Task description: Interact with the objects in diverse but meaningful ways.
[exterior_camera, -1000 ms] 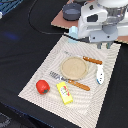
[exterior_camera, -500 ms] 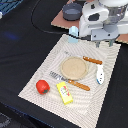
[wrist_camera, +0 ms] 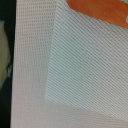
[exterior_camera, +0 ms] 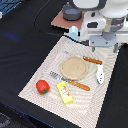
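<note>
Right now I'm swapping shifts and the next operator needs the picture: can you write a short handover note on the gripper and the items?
Gripper: above the far edge of the striped placemat, jaws part open, nothing visibly held.
Shiny red pepper-like vegetable and yellow rectangular box with red label: side by side near the mat's front corner.
White elongated piece: on the exterior view's right of the tan round plate.
Done: nothing evident. Left: pick an item and handle it.

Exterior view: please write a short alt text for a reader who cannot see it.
A white robot arm hangs over a striped placemat on a dark table. The mat holds a tan plate with cutlery beside it, a red pepper and a yellow box.
</note>
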